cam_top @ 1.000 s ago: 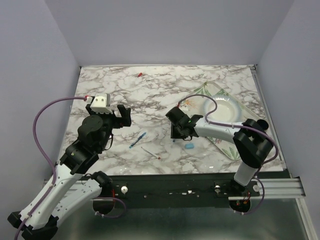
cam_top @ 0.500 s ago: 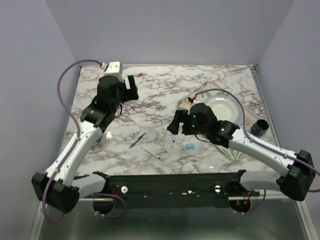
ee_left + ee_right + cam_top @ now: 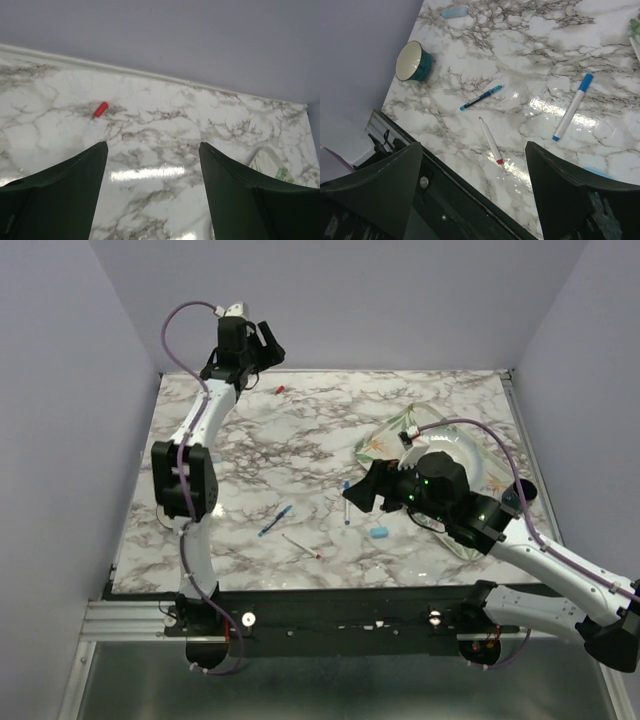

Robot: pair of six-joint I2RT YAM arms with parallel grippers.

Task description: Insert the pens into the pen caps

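Marble-look table (image 3: 300,440), white with grey veins, glossy, with bright glare (image 3: 142,173) from light overhead. Closed in by plain lilac walls: back wall (image 3: 340,300), left wall (image 3: 60,440), right wall (image 3: 590,360). Pale strip (image 3: 150,76) where tabletop meets back wall. Black rail (image 3: 350,605) along the near edge, grey metal surface (image 3: 350,690) below it.

The light is bright and even, coming from above, so shadows on the marble table (image 3: 165,125) are weak and soft. In the left wrist view a white stripe of glare lies between the fingers (image 3: 65,195) of the left claw (image 3: 152,147), which look dark and slightly blurred. In the right wrist view, glare patches shine just ahead of the right claw (image 3: 474,146), beside the white pen (image 3: 572,107). Its fingers are almost black.
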